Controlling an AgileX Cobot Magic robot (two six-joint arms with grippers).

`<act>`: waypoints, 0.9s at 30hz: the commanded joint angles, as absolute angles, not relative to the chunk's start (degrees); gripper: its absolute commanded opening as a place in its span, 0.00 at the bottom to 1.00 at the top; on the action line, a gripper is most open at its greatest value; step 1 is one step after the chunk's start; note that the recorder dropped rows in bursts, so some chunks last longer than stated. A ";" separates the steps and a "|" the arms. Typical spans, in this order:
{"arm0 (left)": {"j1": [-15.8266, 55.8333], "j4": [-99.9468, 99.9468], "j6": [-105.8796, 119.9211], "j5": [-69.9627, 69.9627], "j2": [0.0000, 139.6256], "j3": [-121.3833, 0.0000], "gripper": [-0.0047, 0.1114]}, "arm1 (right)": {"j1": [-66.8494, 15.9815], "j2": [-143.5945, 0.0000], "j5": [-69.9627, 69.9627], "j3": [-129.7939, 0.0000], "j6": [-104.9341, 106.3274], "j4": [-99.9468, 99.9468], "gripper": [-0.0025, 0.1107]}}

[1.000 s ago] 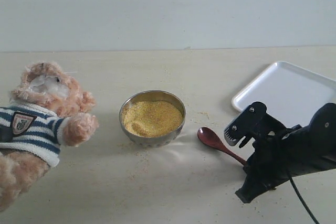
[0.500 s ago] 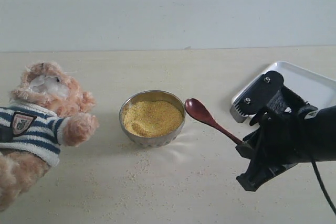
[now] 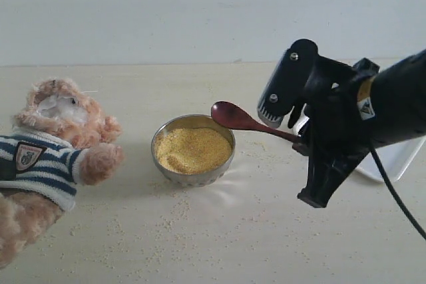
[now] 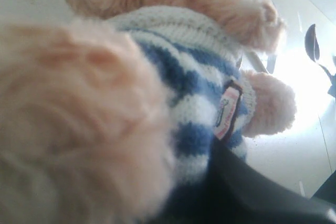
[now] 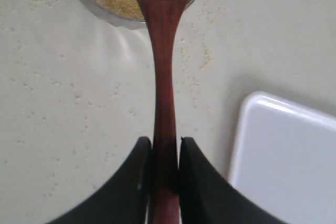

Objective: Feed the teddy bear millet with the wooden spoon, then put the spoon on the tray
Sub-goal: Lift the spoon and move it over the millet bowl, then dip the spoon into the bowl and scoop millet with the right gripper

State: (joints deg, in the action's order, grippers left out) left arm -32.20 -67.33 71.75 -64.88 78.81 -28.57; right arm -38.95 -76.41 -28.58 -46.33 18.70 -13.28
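Over the steel bowl [image 3: 193,176] rim nearest the tray [image 3: 389,161], the wooden spoon [image 3: 239,119] hangs roughly level, its handle clamped in the right gripper [image 5: 165,148], evidently to dip into the millet [image 3: 193,149]. The teddy bear [image 3: 60,138] lies well left. The left gripper [image 4: 247,192] presses its shirt; jaw state cannot be told.

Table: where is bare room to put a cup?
Free: near table strip between the fluffy brown teddy bear and black arm; far strip behind the round steel bowl. Crowded: bowl to white tray, where fingers hold the dark wooden spoon.
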 commanded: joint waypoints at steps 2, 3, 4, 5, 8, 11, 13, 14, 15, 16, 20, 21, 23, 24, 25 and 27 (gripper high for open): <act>-32.37 -68.70 71.60 -65.93 78.77 -28.92 0.08 | -45.52 -79.58 -40.27 -53.11 5.21 -33.95 0.02; -32.37 -68.70 71.60 -65.93 78.77 -28.92 0.08 | -46.48 -80.28 -41.36 -54.12 4.57 -35.57 0.02; -32.37 -68.70 71.60 -65.93 78.77 -28.92 0.08 | -47.82 -81.59 -43.04 -55.12 3.89 -37.76 0.02; -32.37 -68.70 71.60 -65.93 78.77 -28.92 0.08 | -48.73 -82.59 -44.21 -56.16 3.49 -39.25 0.02; -32.37 -68.70 71.60 -65.93 78.77 -28.92 0.08 | -52.09 -86.58 -47.83 -58.99 2.08 -43.96 0.02; -32.37 -68.70 71.60 -65.93 78.77 -28.92 0.08 | -54.65 -91.25 -49.87 -62.22 1.94 -47.10 0.02; -32.37 -68.70 71.60 -65.93 78.77 -28.92 0.08 | -55.92 -94.16 -51.48 -64.80 1.69 -49.21 0.02; -32.37 -68.70 71.60 -65.93 78.77 -28.92 0.08 | -56.39 -95.73 -52.45 -66.06 1.46 -50.56 0.02; -32.37 -68.70 71.60 -65.93 78.77 -28.92 0.08 | -57.27 -98.29 -54.14 -68.11 1.34 -53.11 0.02; -32.37 -68.70 71.60 -65.93 78.77 -28.92 0.08 | -57.83 -99.58 -54.88 -69.13 0.68 -54.29 0.02; -32.37 -68.70 71.60 -65.81 78.77 -28.92 0.08 | -58.29 -105.38 -59.21 -72.55 0.00 -57.65 0.02; -32.37 -68.70 71.60 -65.81 78.77 -28.92 0.08 | -58.29 -106.70 -60.08 -72.68 0.00 -58.90 0.02; -32.37 -68.70 71.60 -65.81 78.77 -28.92 0.08 | -58.29 -107.90 -59.56 -72.68 0.50 -59.20 0.02; -32.37 -68.70 71.60 -65.81 78.77 -28.92 0.08 | -58.29 -108.45 -59.23 -72.68 0.50 -59.20 0.02; -32.37 -68.70 71.60 -65.81 78.77 -28.92 0.08 | -58.29 -108.57 -59.08 -72.68 0.50 -59.35 0.02; -32.37 -68.70 71.60 -65.81 78.77 -28.92 0.08 | -58.29 -109.35 -58.88 -72.68 0.50 -59.87 0.02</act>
